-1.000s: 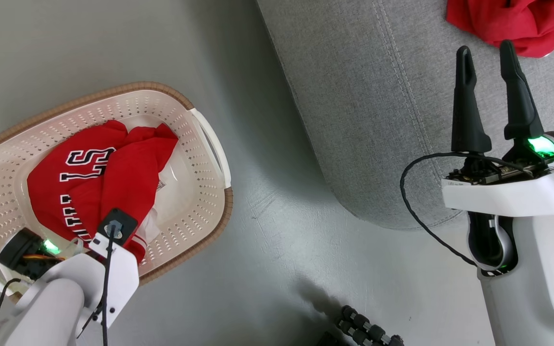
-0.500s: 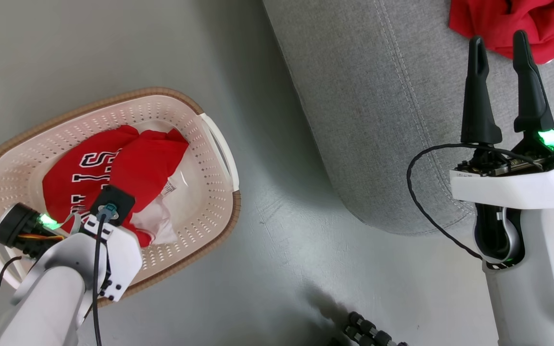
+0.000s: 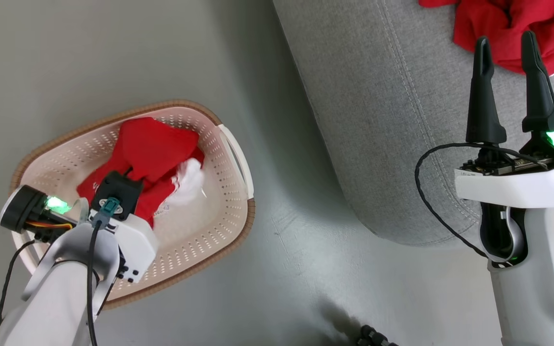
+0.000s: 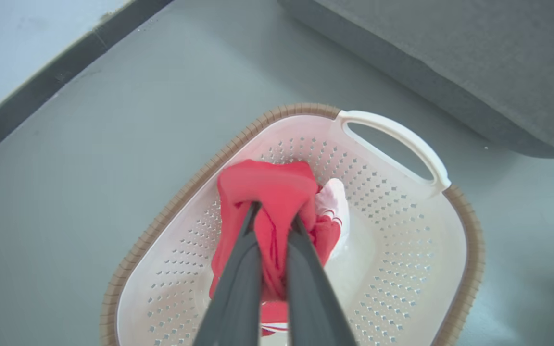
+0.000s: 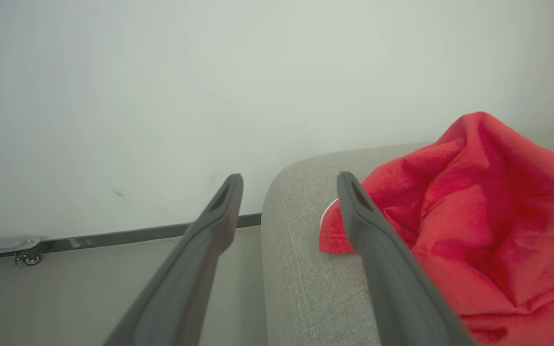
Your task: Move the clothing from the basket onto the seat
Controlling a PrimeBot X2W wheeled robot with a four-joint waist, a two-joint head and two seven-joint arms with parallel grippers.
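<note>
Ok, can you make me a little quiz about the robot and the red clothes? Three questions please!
1. True or false: the left gripper is shut on a red garment inside the basket.
2. Where does the second red garment lie? A) on the floor B) on the grey seat C) in the basket
3. Fill in the gap: the right gripper is ____ and holds nothing.

Key: 1 true; 2 B; 3 open.
</note>
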